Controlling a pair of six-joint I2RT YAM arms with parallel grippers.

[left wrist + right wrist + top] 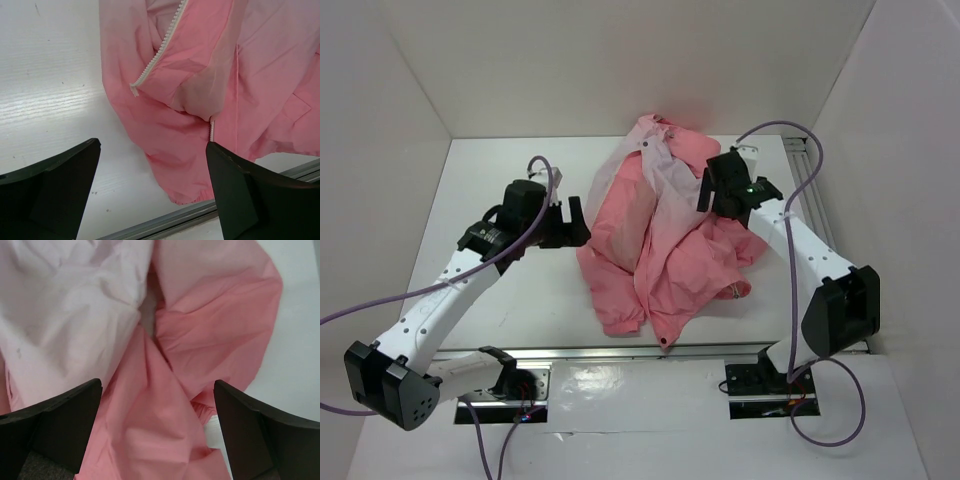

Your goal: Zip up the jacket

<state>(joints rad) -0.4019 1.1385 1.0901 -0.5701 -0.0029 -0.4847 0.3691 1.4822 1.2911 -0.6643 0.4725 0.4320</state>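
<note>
The pink jacket (660, 235) lies crumpled in the middle of the white table, pale in the centre and coral at the edges. In the left wrist view the jacket (200, 75) shows a white zipper edge (157, 52) running down an open flap, and a short zipper piece (212, 131) lower down. My left gripper (572, 222) is open and empty at the jacket's left edge, well above the table. My right gripper (705, 195) is open and empty, hovering over the jacket's upper right folds (160, 405).
A metal rail (650, 352) runs along the table's near edge, close to the jacket's hem. Another rail (810, 190) runs along the right side. White walls enclose the table on three sides. Purple cables loop off both arms.
</note>
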